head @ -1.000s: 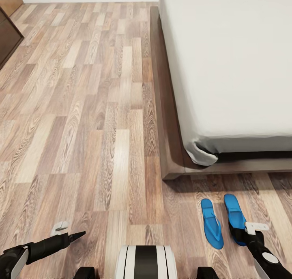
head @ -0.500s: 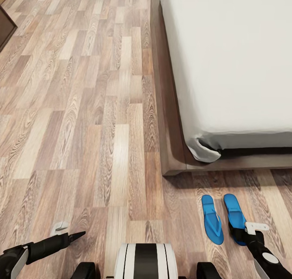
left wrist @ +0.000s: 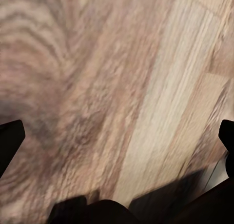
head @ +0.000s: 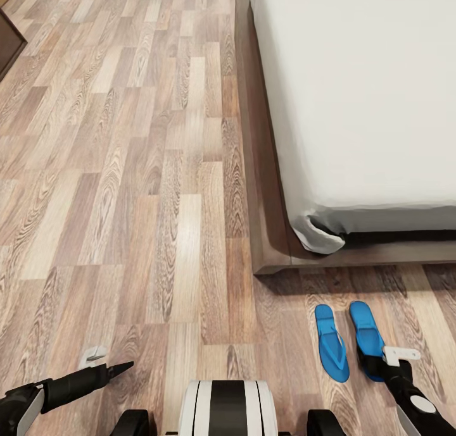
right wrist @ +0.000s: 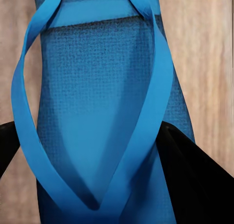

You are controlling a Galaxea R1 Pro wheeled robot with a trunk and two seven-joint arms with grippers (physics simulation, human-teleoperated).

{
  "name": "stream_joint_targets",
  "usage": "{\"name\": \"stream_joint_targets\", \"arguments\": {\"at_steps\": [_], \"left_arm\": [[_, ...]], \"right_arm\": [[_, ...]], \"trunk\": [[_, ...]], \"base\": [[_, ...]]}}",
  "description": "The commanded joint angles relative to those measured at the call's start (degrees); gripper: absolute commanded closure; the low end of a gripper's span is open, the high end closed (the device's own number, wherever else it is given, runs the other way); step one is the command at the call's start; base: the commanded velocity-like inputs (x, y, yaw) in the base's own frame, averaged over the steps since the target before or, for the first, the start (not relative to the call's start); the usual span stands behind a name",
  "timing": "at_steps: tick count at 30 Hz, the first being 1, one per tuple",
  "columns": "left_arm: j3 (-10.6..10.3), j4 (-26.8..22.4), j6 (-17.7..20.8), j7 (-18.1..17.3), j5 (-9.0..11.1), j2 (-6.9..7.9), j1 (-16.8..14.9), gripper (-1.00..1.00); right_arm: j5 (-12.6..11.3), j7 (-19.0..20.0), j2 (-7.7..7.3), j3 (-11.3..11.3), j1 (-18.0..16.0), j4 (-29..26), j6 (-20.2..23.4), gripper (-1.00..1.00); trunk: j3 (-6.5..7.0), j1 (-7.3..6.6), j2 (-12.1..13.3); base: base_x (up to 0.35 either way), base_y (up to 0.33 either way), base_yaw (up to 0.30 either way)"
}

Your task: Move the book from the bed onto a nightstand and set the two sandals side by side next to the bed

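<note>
- Right hand [head: 379, 367] sits at the toe end of the right sandal [head: 367, 335], fingers straddling it; whether it grips, I cannot tell.
- Likely light, floppy; grip the sole edges.

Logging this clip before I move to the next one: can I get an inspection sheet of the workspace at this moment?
Surface: brown wood-plank floor, bare where visible.
Job's things: two blue sandals lie side by side on the floor, just past the foot corner of the bed; the book and nightstands, nothing seen.
Clutter: nothing seen.
End effectors: right end effector sits at the toe end of the right-hand sandal, its fingers on either side of it in the right wrist view; whether it grips, cannot tell. Left end effector hangs over bare floor, holding nothing.
Cables: nothing seen.
Surroundings: dark wood cabinet at far left.
</note>
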Motion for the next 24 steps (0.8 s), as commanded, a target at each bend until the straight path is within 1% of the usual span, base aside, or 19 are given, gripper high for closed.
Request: {"name": "stream_joint_targets", "arguments": {"at_steps": [1,4,6,16,24], "left_arm": [[0.09,0.01,0.56,-0.16,0.25,0.00,-0.01,-1.00],[0.09,0.01,0.56,-0.15,0.26,-0.01,-0.02,-1.00],[0.09,0.01,0.56,-0.16,0.28,-0.01,-0.03,-1.00],[0.09,0.01,0.56,-0.15,0.27,0.01,-0.03,-1.00],[0.09,0.01,0.56,-0.16,0.28,-0.01,-0.02,-1.00]], "right_arm": [[-0.71,0.12,-0.01,0.04,0.01,0.04,-1.08,1.00],[-0.79,0.13,-0.01,0.05,0.04,0.04,-4.03,1.00],[-0.82,0.17,-0.01,0.01,0.04,0.04,-5.13,1.00],[-0.46,0.22,-0.01,0.05,0.05,0.04,-5.67,1.00],[-0.39,0.22,-0.01,0.07,0.05,0.00,-5.67,1.00]], "trunk": [[-0.03,-0.01,-0.01],[-0.03,-0.01,-0.01],[-0.03,-0.01,-0.01],[-0.03,-0.01,-0.01],[-1.80,0.20,-0.12]], "base": [[0.000,0.000,0.000],[0.000,0.000,0.000],[0.000,0.000,0.000],[0.000,0.000,0.000],[0.000,0.000,0.000]]}}
